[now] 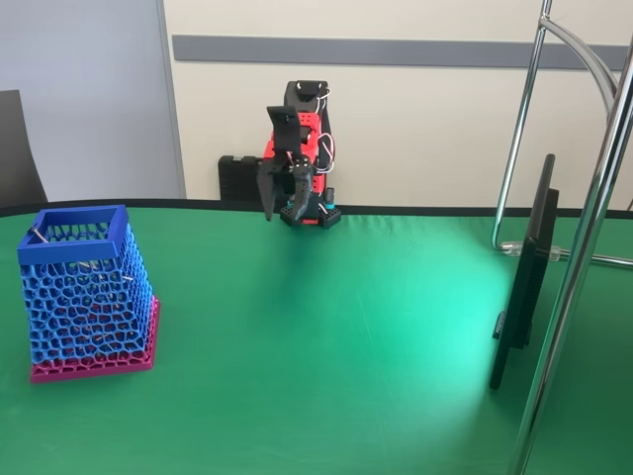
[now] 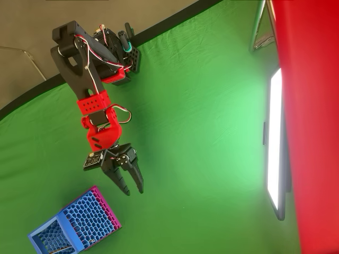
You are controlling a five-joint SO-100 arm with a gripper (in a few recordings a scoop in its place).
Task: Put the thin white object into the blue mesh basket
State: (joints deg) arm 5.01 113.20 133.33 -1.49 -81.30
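Observation:
The blue mesh basket (image 1: 74, 247) stands upright on its pink base at the table's left, and its rim (image 2: 72, 228) appears at the middle left of the overhead view. A thin pale strand, the thin white object (image 1: 38, 235), leans inside the basket with its upper end at the rim's back left corner. The rest of it is only faintly visible through the lattice. My gripper (image 1: 284, 206) hangs over the table, forward of the arm's base, well away from the basket. Its fingers point forward, slightly apart, with nothing between them. In the overhead view the gripper (image 2: 134, 188) is above and to the right of the basket.
The red and black arm base (image 1: 309, 213) sits at the table's far edge. A chrome tube stand (image 1: 584, 247) rises at the right side. A dark chair back (image 1: 15, 148) shows at the far left. Green cloth (image 1: 326, 356) stretches between the basket and the stand.

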